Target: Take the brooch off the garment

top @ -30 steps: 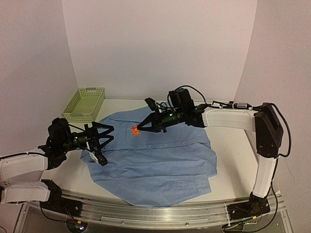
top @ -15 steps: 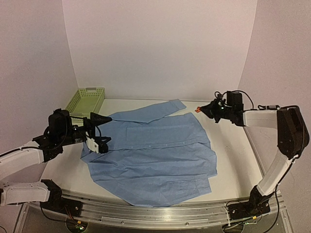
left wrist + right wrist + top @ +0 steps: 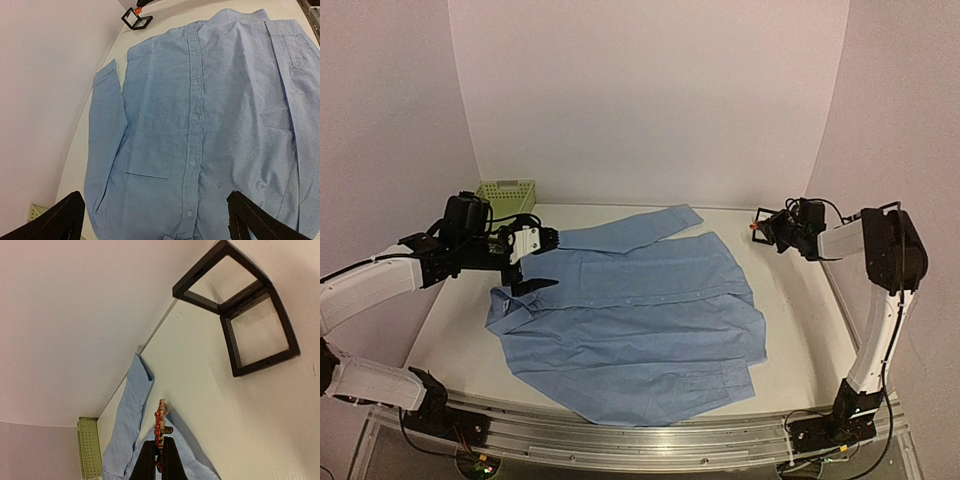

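The light blue shirt (image 3: 630, 310) lies spread flat on the table, and it fills the left wrist view (image 3: 215, 115). The tiny orange-red brooch (image 3: 752, 227) is off the shirt, pinched in my right gripper (image 3: 761, 229) at the back right, above the bare table. In the right wrist view the fingers (image 3: 148, 462) are shut on the brooch (image 3: 160, 422), which stands edge-on. My left gripper (image 3: 542, 262) is open wide and empty, held over the shirt's collar end; its fingertips (image 3: 60, 220) frame the button placket.
A small open black box (image 3: 762, 213) sits at the back right beside my right gripper, and shows in the right wrist view (image 3: 240, 310) and the left wrist view (image 3: 136, 19). A green mesh basket (image 3: 508, 190) stands at the back left behind my left arm.
My right gripper has carried the brooch from the shirt's chest to the back right beside the black box. My left arm has swung toward the back.
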You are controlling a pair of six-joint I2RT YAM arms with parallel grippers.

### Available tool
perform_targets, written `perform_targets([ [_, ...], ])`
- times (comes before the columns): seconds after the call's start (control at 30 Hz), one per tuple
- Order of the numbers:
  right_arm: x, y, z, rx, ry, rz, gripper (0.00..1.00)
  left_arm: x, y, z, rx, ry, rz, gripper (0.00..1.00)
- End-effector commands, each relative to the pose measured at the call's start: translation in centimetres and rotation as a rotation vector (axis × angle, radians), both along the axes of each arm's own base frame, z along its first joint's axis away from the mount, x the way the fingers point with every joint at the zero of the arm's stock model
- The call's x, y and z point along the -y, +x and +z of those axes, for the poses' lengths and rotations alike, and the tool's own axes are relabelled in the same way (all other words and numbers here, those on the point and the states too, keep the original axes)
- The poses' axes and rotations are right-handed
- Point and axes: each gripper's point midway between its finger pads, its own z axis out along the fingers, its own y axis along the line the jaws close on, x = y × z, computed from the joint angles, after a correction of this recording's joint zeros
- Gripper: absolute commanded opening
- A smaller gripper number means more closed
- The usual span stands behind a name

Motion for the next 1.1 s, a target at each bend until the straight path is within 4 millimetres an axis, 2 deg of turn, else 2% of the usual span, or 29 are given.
perform_targets([
  [0.0,1.7,3.4,2.4,0.109,-0.002,-0.075,0.0,-0.1,0.4,1.0,-0.088,-0.052,0.077,1.0],
  [0.33,3.0,5.3,-1.4,0.051,0.005,-0.161,0.0,-0.2,1.1,0.5,-0.065,-0.037,0.095,0.99],
  [0.53,3.0,6.8,-0.8,0.083,-0.005,-0.158,0.0,-0.2,1.5,0.5,-0.049,-0.029,0.097,1.0],
  [0.63,4.9,7.0,-0.7,0.085,-0.009,-0.197,0.0,-0.2,1.6,0.5,-0.041,-0.028,0.098,1.0],
  [0.83,5.6,6.4,-2.3,0.04,-0.007,-0.236,0.0,-0.2,1.8,0.6,-0.023,-0.026,0.1,1.0],
  [1.07,5.3,6.8,-3.3,0.02,-0.013,-0.217,0.0,-0.2,2.0,0.6,-0.008,-0.019,0.099,1.0],
])
